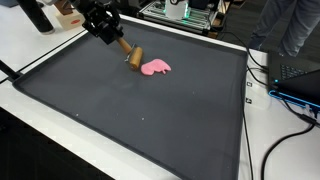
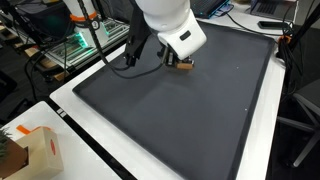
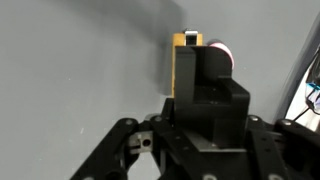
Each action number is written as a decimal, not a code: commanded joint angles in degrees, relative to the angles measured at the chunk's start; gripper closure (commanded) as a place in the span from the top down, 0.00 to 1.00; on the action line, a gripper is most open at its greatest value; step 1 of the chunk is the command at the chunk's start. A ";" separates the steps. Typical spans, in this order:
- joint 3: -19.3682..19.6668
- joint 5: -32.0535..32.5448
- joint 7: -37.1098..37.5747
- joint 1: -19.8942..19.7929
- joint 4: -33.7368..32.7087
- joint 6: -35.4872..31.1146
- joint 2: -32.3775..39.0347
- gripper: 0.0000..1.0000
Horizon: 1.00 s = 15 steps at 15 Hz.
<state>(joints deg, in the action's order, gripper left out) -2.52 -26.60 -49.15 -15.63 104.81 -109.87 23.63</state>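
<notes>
Two fingers (image 3: 213, 70) pinch the wooden object (image 3: 183, 60).

This looks like a robotics lab. A white robot arm (image 2: 165, 20) hangs over a wide dark mat (image 1: 140, 110) on a white tabletop (image 1: 30, 45), its pincer (image 1: 115, 40) closed on a tan object (image 1: 133, 54). Beyond the mat's far edge in an exterior view stands an open rack of electronics (image 1: 185, 10) lit green. Off the mat's right edge, black cables (image 1: 285, 120) trail past a device glowing blue (image 1: 300, 85), and a person in jeans (image 1: 295, 25) stands behind that corner. A cardboard box (image 2: 35, 150) sits off the mat's near corner.
</notes>
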 commanded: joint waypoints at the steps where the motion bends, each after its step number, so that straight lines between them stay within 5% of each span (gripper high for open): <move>1: 0.57 -2.19 -3.51 -0.95 -0.51 3.38 0.15 0.24; 15: 2.16 -8.19 -4.55 -2.76 -0.68 6.86 2.59 0.24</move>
<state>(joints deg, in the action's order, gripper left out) -0.82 -32.20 -53.40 -17.77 104.82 -105.55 25.89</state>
